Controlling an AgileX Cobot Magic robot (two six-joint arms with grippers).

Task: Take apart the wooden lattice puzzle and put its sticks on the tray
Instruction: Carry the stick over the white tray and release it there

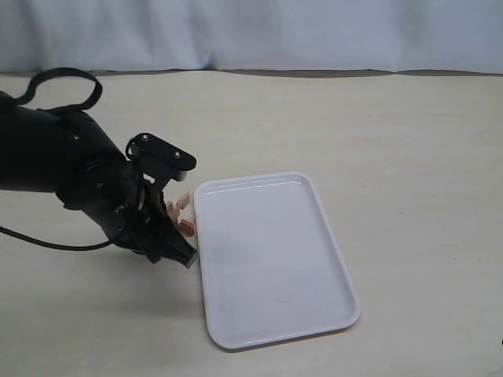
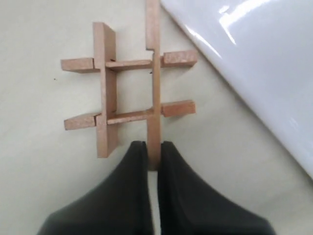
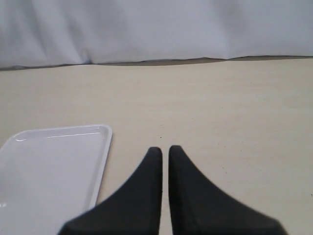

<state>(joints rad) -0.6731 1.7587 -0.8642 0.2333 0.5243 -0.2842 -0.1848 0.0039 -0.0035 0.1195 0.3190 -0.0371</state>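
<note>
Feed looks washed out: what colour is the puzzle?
Reddish-brown wood; the left wrist view shows the puzzle best.

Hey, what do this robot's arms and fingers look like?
The left arm is bulky and matte black, with a black cable looping off it. The left gripper and right gripper have smooth black fingers, wide at the base, tapering to narrow tips.

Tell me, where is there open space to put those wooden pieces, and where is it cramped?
The white tray is bare all over inside. The table is open beyond the tray's far rim and to its right. It is cramped only by the tray's left rim, where the wooden puzzle lies with the left gripper shut on one stick.
</note>
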